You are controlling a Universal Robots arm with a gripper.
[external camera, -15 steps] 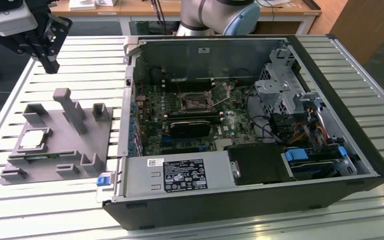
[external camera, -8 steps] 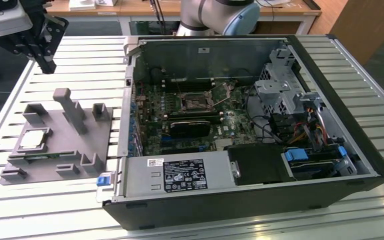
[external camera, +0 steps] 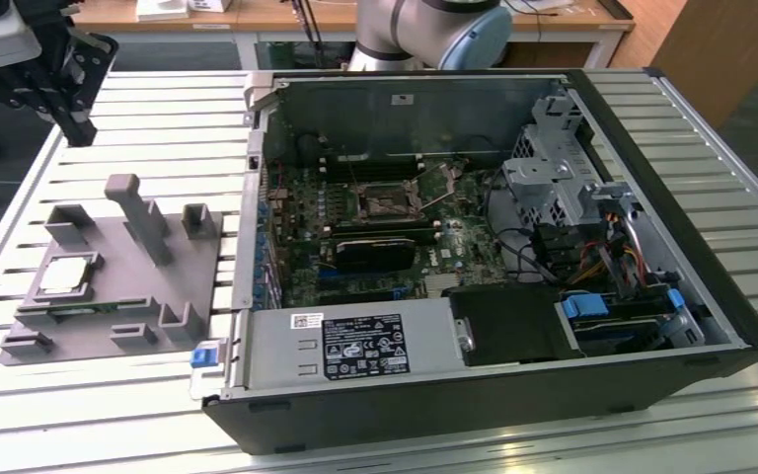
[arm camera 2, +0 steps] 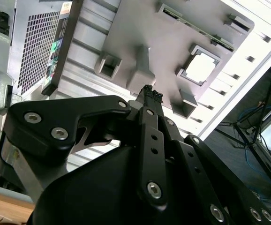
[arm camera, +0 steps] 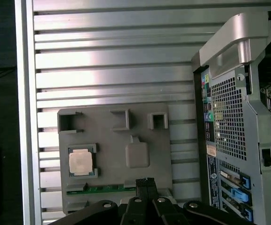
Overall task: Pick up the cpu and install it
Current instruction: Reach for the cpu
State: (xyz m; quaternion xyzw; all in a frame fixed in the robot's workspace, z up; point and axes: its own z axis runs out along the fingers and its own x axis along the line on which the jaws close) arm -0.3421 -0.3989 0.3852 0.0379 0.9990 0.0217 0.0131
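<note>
Your gripper (arm camera: pixel 145 182) had its fingers pressed together with nothing between them in the first wrist view. It hung in the air above the grey tray (arm camera: pixel 108 140), touching none of its pegs. The cpu (arm camera: pixel 80 161) lay flat in a square recess of that tray, silver top up and well apart from the fingertips. In the exterior view, the tray sat on the slatted metal table (external camera: pixel 155 118), at the exterior view's left of the open computer case (external camera: pixel 485 395).
</note>
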